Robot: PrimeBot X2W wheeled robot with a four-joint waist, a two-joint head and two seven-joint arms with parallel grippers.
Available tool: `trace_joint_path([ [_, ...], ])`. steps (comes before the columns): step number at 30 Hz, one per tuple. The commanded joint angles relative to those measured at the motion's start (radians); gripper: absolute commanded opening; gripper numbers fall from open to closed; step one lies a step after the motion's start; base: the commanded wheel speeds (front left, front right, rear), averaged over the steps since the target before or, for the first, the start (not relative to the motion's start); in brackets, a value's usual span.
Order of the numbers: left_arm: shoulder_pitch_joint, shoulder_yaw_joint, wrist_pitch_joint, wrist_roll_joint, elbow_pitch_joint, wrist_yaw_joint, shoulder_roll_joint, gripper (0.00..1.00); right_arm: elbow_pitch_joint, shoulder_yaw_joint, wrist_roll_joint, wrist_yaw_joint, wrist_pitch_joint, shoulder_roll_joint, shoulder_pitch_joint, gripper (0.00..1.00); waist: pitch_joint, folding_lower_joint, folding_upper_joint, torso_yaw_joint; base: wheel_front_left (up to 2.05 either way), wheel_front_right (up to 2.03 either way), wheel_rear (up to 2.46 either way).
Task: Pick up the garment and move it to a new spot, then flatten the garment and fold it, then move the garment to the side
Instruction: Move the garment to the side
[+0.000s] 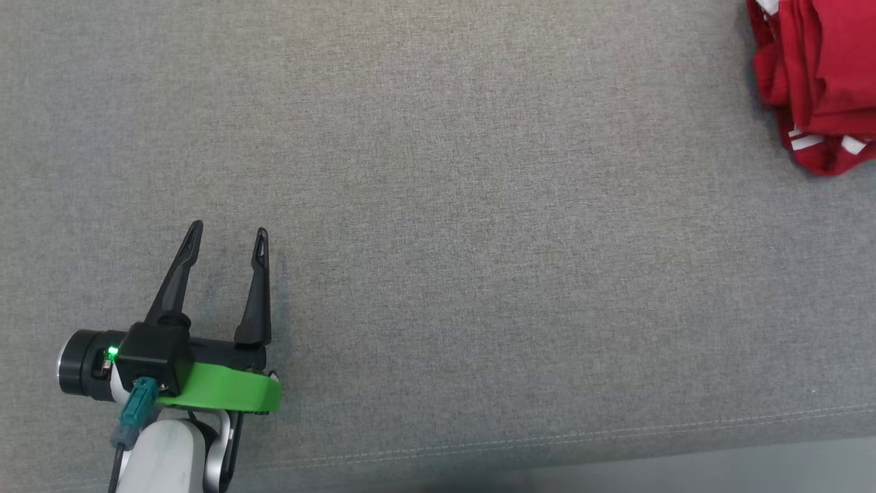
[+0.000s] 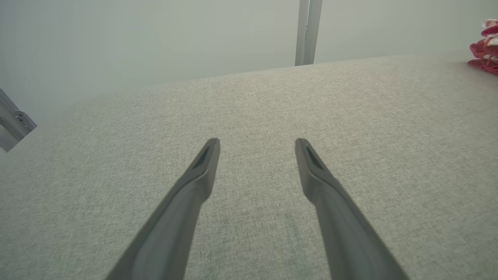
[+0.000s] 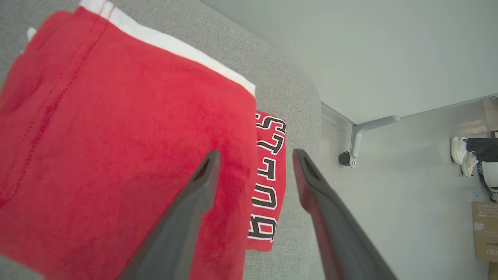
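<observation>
Both hands gape released: right hand [image 3: 255, 151] over the red garment [image 3: 116, 136], left hand [image 1: 229, 227] well apart.

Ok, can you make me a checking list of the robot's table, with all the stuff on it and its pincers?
Surface: grey fabric tabletop, smooth, with a stitched seam near the front edge.
Job's things: red Bulls garment, bundled at the far right, white trim showing.
Clutter: nothing seen.
Pincers: left pincer open over bare fabric; right pincer open above the garment's edge, gripping nothing.
Cables: teal plug with a dark cable at the left wrist.
Surroundings: pale floor, metal post, cardboard box, white shoes.
</observation>
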Motion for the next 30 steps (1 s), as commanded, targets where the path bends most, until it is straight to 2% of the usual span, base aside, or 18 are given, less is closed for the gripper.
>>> trace_joint_path([
  [1,-0.017,0.002,-0.004,-0.001,0.000,0.003,0.001,1.00,0.008,0.001,-0.021,-0.002,-0.013,0.001,-0.014,1.00,-0.001,0.0000,0.0000,0.001,0.00,0.00,0.00],
  [6,-0.013,0.002,-0.004,-0.002,0.001,0.007,-0.005,1.00,0.033,0.001,-0.062,-0.002,-0.052,0.013,-0.031,1.00,-0.005,0.0000,0.0000,0.003,0.00,0.00,0.00],
  [10,-0.014,0.001,-0.004,-0.007,0.004,0.008,-0.012,1.00,0.055,-0.027,-0.016,-0.002,-0.152,0.044,-0.023,1.00,-0.025,0.0000,0.0000,0.005,0.00,0.00,0.00],
  [16,0.013,0.007,-0.004,-0.014,0.003,0.013,-0.025,1.00,0.090,-0.095,0.088,-0.002,-0.312,0.126,0.039,1.00,-0.086,0.0000,0.0000,0.008,0.00,0.00,0.00],
  [20,0.030,0.013,-0.004,-0.020,0.003,0.018,-0.035,1.00,0.116,-0.108,0.100,-0.002,-0.410,0.180,0.085,1.00,-0.131,0.0000,0.0000,0.009,0.00,0.00,0.00],
  [30,0.083,0.035,-0.004,-0.034,0.008,0.029,-0.048,1.00,0.110,-0.150,0.112,-0.002,-0.500,0.309,0.173,1.00,-0.229,0.0000,0.0000,-0.003,0.00,0.00,0.00],
])
